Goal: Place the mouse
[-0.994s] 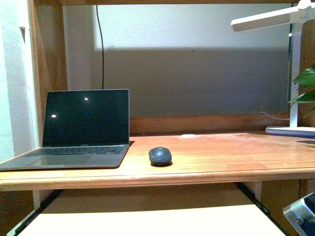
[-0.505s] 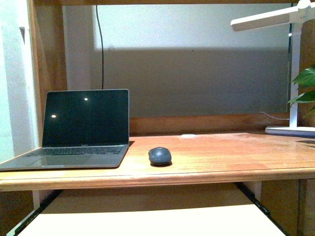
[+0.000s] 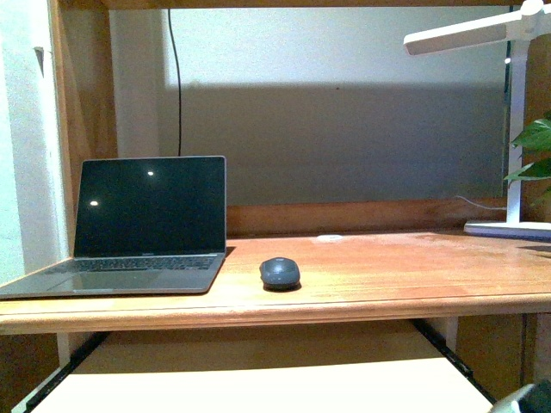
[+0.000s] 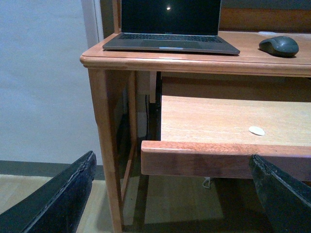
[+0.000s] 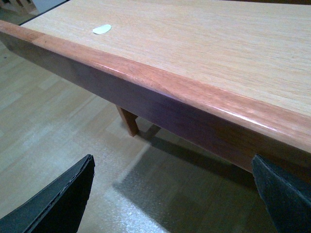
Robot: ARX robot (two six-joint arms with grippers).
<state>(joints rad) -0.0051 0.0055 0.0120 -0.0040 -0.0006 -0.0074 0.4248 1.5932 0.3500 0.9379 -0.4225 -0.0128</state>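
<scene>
The dark grey mouse [image 3: 280,273] rests on the wooden desk top [image 3: 387,275], just right of the open laptop [image 3: 146,224]. It shows in the left wrist view too, the mouse [image 4: 278,46] lying beside the laptop [image 4: 170,24]. My left gripper [image 4: 171,160] is open and empty, low in front of the pull-out shelf [image 4: 218,158], far from the mouse. My right gripper [image 5: 172,160] is open and empty over the floor, below the shelf's front edge [image 5: 184,97]. Only a corner of the right gripper [image 3: 525,400] shows in the front view.
A small flat white disc [image 4: 256,130] lies on the pull-out shelf, also seen as the disc [image 5: 101,29]. A white desk lamp [image 3: 516,129] and plant leaves [image 3: 535,155] stand at the desk's right end. A desk leg [image 4: 104,145] stands near the left gripper.
The right arm's end at the lower right corner dropped out of the front view, then a small part came back. The mouse and laptop have not moved.
</scene>
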